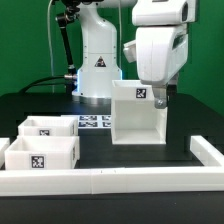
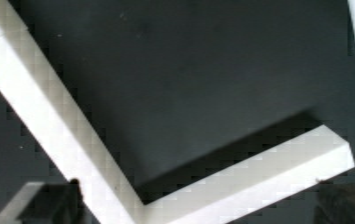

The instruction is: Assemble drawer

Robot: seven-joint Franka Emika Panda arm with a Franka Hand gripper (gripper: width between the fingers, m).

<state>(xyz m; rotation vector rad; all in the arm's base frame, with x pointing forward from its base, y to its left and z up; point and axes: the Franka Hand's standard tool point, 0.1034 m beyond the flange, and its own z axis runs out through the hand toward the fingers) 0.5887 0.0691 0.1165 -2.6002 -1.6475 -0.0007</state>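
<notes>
The white drawer case (image 1: 130,112), an open-fronted box with a marker tag on its back wall, stands in the middle of the table. My gripper (image 1: 160,98) hangs at its top corner on the exterior view's right. In the wrist view two white bars of the fence (image 2: 58,110) meet in a V between my dark fingertips (image 2: 49,203). My gripper (image 2: 188,212) is open, with the jaws wide apart on either side of that corner. Two white drawer trays, one nearer (image 1: 42,152) and one behind it (image 1: 45,128), sit at the exterior view's left.
A low white fence (image 1: 120,180) runs along the table's front edge and turns back at the exterior view's right. The marker board (image 1: 95,122) lies behind the case, in front of the arm's base (image 1: 98,60).
</notes>
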